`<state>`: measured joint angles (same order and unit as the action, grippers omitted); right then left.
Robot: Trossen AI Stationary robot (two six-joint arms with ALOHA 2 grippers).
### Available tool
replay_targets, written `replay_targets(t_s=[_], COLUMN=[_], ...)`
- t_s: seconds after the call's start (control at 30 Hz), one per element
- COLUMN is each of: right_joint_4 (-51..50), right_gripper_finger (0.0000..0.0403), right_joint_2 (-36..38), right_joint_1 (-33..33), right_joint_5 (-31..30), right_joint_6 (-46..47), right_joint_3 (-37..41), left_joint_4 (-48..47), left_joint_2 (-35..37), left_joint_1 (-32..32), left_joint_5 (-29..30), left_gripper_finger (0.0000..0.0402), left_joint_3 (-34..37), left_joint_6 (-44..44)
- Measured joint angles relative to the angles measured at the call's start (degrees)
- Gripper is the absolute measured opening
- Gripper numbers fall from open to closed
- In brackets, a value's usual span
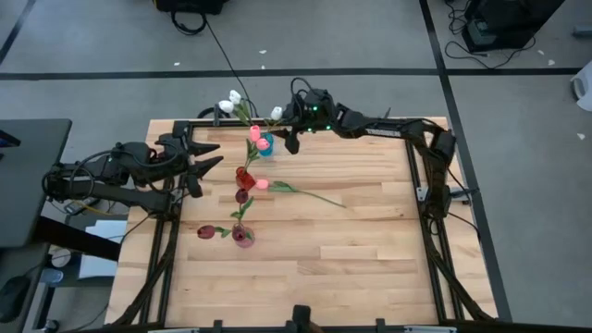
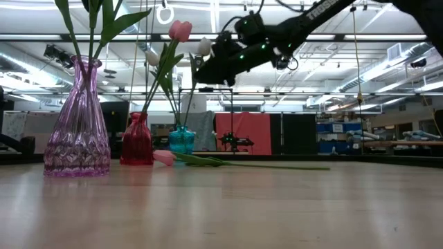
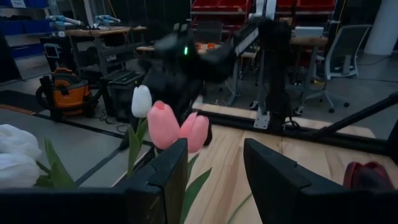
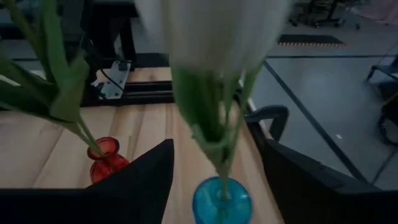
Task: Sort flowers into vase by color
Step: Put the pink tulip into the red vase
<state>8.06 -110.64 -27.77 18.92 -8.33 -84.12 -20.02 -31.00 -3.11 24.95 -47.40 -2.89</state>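
My right gripper (image 1: 289, 139) hangs at the far edge above the teal vase (image 1: 265, 148), fingers apart around a white tulip (image 4: 211, 37) whose stem runs straight down into the vase mouth. One pink tulip (image 1: 262, 183) lies flat mid-table, stem toward the right edge (nearer my right gripper than my left, waiting open at the left edge).

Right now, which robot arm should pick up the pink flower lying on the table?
Probably the right. The pink tulip lies flat beside the red vase, and the left gripper hangs farther off with open jaws. The right gripper is by the blue vase, right at a white tulip.
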Motion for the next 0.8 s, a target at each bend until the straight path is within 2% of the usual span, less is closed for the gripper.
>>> replay_targets(t_s=[0.2,0.33,0.53,0.8], right_joint_4=[-14.8,-26.2,-41.1,-46.9], right_gripper_finger=[0.0266,0.0260,0.0241,0.0219], right_joint_2=[7.8,9.6,6.1,0.6], right_joint_1=[-0.2,0.5,5.9,13.5], right_joint_5=[-3.9,-4.0,-5.1,-12.4], right_joint_6=[-3.8,-2.2,1.1,3.8], right_joint_3=[0.0,0.0,0.0,0.0], left_joint_4=[-3.7,-4.9,-11.4,-19.9], left_joint_2=[1.4,2.4,2.8,2.1], left_joint_1=[0.0,0.0,0.0,0.0], left_joint_5=[0.9,0.8,-0.1,-0.2], left_gripper_finger=[0.0163,0.0163,0.0163,0.0163], left_joint_3=[0.0,0.0,-0.1,-0.1], left_joint_6=[-0.4,-1.9,-6.2,-12.7])
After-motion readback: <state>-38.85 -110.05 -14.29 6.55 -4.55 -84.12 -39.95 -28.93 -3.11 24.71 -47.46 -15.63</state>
